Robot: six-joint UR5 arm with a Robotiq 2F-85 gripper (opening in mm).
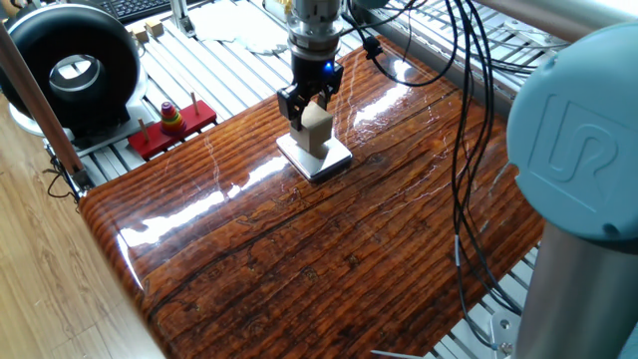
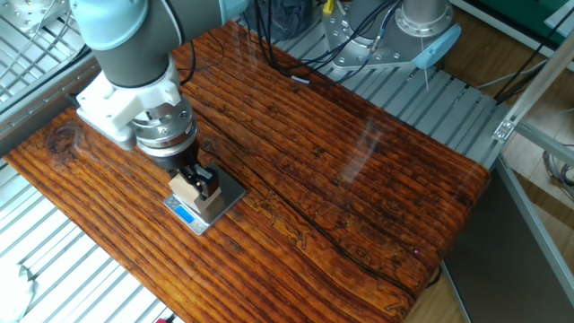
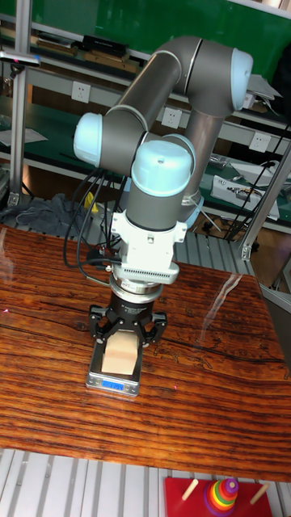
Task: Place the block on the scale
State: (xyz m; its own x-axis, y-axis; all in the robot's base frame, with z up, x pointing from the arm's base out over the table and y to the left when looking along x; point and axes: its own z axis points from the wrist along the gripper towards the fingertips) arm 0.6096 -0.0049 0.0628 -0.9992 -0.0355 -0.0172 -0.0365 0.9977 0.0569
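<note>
The block (image 1: pixel 317 127) is a pale tan wooden cube, and my gripper (image 1: pixel 311 110) is shut on it from above. It sits over the middle of the scale (image 1: pixel 321 163), a thin white square slab on the wooden table. In the other fixed view the block (image 2: pixel 186 190) is over the scale (image 2: pixel 218 203), with the gripper (image 2: pixel 195 184) around it. In the tall fixed view the block (image 3: pixel 121 355) reaches down to the top of the scale (image 3: pixel 113 384), between the fingers of the gripper (image 3: pixel 123 346). I cannot tell whether it touches.
A red board with a ring-stacking toy (image 1: pixel 171 122) and a black round device (image 1: pixel 70 65) stand left of the table. Black cables (image 1: pixel 461 150) hang over the right side. The arm's base (image 2: pixel 421 22) is at the near right edge.
</note>
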